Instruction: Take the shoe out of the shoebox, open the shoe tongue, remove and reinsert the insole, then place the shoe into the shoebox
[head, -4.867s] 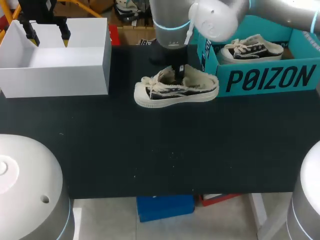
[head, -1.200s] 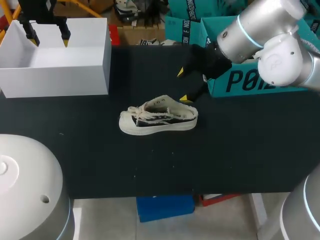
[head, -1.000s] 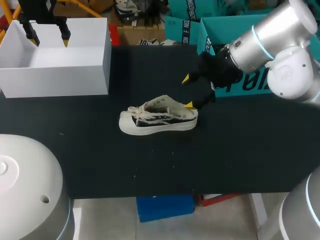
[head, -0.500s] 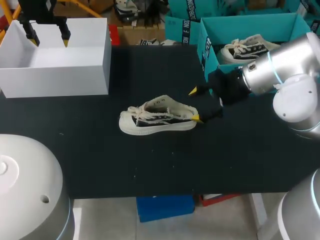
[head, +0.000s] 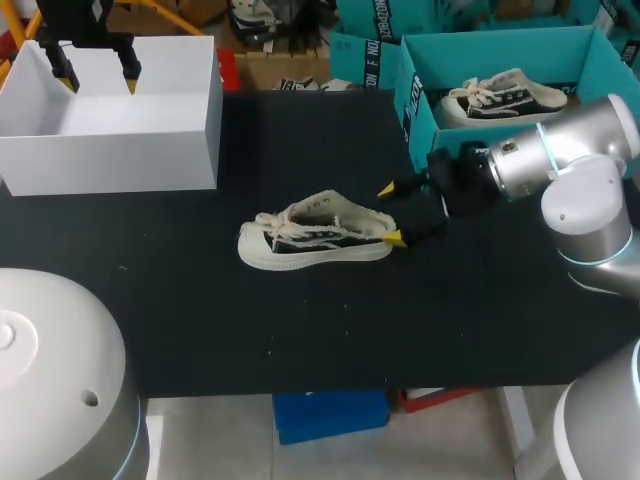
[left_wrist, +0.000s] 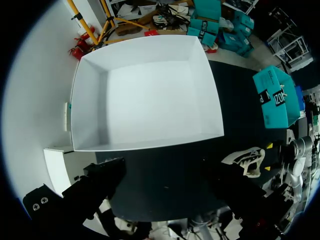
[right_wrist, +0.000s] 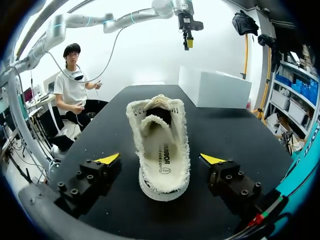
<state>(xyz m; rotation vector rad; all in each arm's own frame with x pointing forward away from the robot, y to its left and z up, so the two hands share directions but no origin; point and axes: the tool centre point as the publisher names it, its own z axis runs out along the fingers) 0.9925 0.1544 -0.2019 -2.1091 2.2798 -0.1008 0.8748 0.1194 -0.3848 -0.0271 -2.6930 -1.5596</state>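
Note:
A cream and black low sneaker (head: 315, 240) lies on its sole mid-table, toe to the left. My right gripper (head: 390, 213) is open at its heel, one yellow tip on each side, neither touching. In the right wrist view the shoe (right_wrist: 160, 135) points away from the gripper (right_wrist: 160, 159), its mouth wide and the insole (right_wrist: 162, 155) showing inside. The teal shoebox (head: 425, 100) stands open at the back right with a second sneaker (head: 505, 98) in it. My left gripper (head: 100, 80) hangs open over the white box (head: 150, 140), which takes up only part of the left wrist view (left_wrist: 145, 95).
The white box occupies the table's back left corner. The teal shoebox (left_wrist: 275, 97) sits close behind my right arm. Bare black tabletop (head: 300, 330) stretches in front of the shoe to the near edge.
My right gripper came down from above the heel to table level behind it, and the arm swung right, uncovering the shoebox. The shoe, earlier near the box, has lain still for the last second.

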